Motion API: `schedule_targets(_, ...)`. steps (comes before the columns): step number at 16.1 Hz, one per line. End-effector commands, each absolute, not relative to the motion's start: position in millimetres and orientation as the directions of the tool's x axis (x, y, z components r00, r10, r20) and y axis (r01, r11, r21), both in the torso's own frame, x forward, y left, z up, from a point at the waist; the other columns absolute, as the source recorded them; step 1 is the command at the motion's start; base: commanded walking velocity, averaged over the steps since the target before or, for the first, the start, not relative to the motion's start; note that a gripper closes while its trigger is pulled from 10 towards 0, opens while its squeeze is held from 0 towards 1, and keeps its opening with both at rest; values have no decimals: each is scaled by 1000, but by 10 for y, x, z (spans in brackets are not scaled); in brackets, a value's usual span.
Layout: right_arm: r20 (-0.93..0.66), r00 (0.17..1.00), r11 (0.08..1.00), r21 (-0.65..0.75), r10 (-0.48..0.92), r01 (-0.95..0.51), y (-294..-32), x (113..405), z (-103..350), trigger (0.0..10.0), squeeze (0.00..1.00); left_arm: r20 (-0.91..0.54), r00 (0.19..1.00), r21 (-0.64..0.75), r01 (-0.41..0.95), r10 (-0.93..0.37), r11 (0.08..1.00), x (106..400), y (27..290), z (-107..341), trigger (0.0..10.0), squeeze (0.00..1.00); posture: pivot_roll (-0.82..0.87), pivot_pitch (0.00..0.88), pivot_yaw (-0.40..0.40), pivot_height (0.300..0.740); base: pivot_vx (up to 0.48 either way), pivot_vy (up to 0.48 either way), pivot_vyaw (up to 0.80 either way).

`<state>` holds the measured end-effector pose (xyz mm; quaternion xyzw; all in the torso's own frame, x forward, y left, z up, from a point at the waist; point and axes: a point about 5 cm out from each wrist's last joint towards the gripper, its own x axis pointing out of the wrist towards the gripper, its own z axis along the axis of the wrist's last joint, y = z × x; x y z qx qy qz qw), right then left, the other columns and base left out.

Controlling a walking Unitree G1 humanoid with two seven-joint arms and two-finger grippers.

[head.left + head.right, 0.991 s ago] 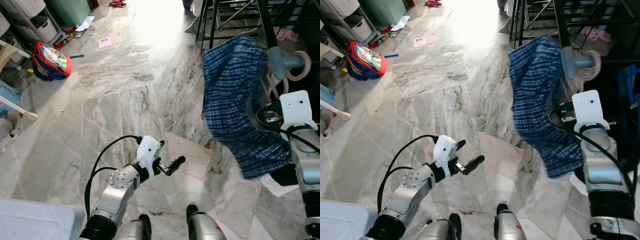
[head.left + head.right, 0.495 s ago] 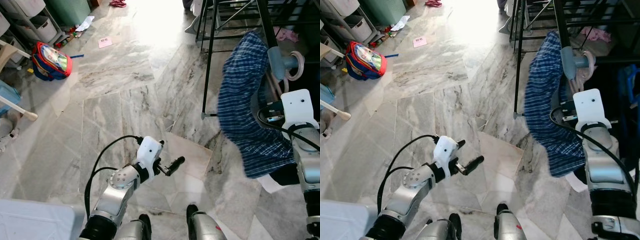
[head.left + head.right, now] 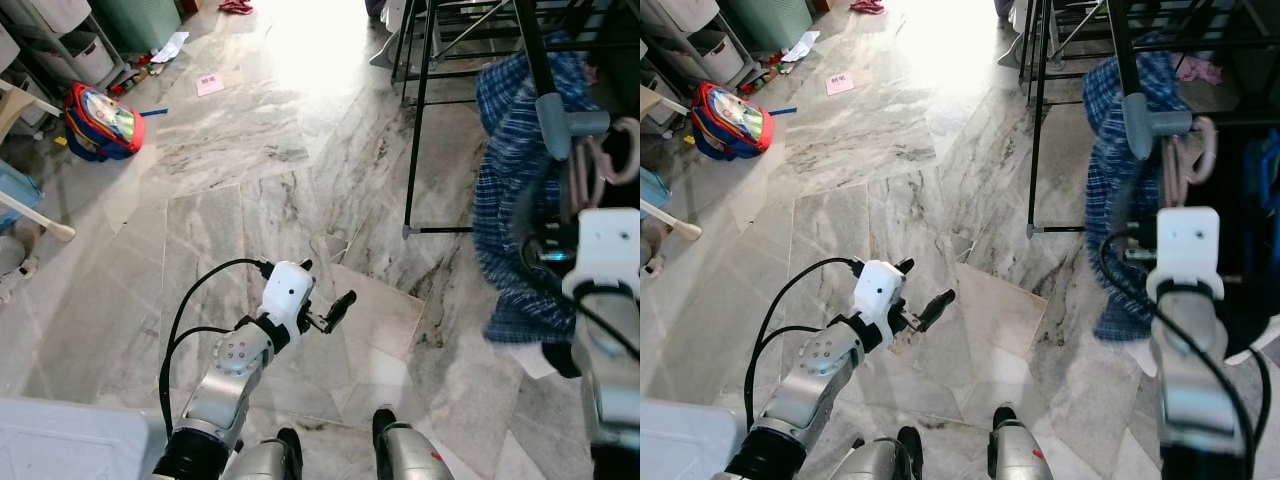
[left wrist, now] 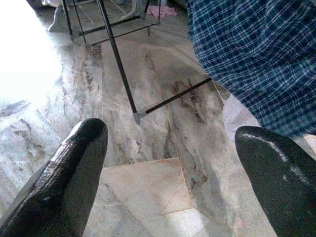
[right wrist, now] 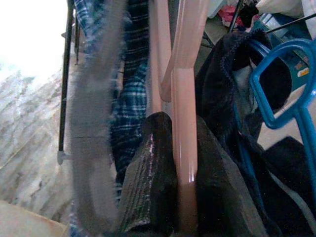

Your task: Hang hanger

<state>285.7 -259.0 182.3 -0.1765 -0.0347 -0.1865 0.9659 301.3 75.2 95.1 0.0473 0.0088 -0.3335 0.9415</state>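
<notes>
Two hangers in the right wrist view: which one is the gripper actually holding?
The pink hanger, pinched between the right gripper's fingers. The blue hanger hangs apart, beside dark clothes.

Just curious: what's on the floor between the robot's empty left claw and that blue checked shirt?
Only marble floor and the drying rack's black leg, seen from the head view. Left claw; shirt.

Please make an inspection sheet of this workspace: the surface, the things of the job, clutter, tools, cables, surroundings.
Surface: grey marble floor, with bright glare at the far end.
Job's things: pink hanger carrying a blue plaid garment, held at the black drying rack.
Clutter: colourful backpack, pink paper, a blue hanger and dark clothes beside the pink one.
Tools: left tool open, idle above the floor; right tool shut on the hanger.
Cables: black cable looping off the left arm.
Surroundings: storage shelves on the left.
</notes>
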Motion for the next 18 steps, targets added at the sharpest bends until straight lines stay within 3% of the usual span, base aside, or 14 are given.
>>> schedule_targets(1,179,917,865,-307,-356,396,-2534,2747,1858,3843,0,-78,779,87,627,-622,774,2986,776,869,10000,0,-102,295,117,740,0,0,0)
schedule_targets(2,173,918,866,-306,-357,394,-2496,2695,1804,10000,0,-80,781,88,624,-619,776,2991,777,865,10000,0,-105,294,118,740,0,0,0)
schedule_targets(7,-32,940,928,-170,-341,331,-2165,2474,1246,10000,0,-111,821,100,570,-560,816,3009,846,766,10000,0,-116,298,117,740,0,0,0)
schedule_targets(9,-98,951,947,-163,-295,277,-2043,2436,1058,10000,0,-105,876,119,482,-471,868,3066,913,761,10000,0,-112,294,115,740,0,0,0)
schedule_targets(18,-121,979,973,-185,-164,140,-1869,2530,984,10000,0,-120,907,64,413,-404,908,3096,984,669,10000,0,-101,277,95,740,0,0,0)
